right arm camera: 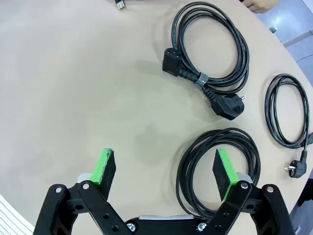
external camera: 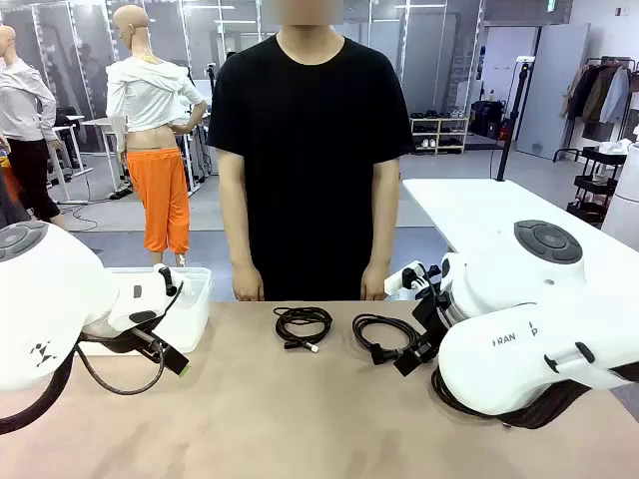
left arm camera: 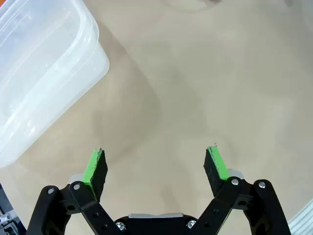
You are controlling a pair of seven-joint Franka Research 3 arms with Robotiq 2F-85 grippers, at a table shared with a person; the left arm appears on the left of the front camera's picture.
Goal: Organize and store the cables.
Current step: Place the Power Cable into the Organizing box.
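Your left hand (left arm camera: 156,166) hangs over bare tabletop (left arm camera: 195,88) with its fingers spread wide apart and nothing between them. A clear plastic bin (left arm camera: 44,73) stands just beyond one of those fingers.

Your right hand (right arm camera: 164,171) is also spread apart and grips nothing. One of its green pads (right arm camera: 224,169) sits over the nearest coil (right arm camera: 220,131), a black cable lying flat in a round loop. The pad does not touch it. Farther out lies a second coil (right arm camera: 242,49), banded, with an angled plug and a round plug. Off to the side, near the tabletop's edge, is a third coil (right arm camera: 269,105) of thinner cord. All three cables lie on the tabletop, well apart from the bin. The person (external camera: 310,150) stands at the far edge, arms down.
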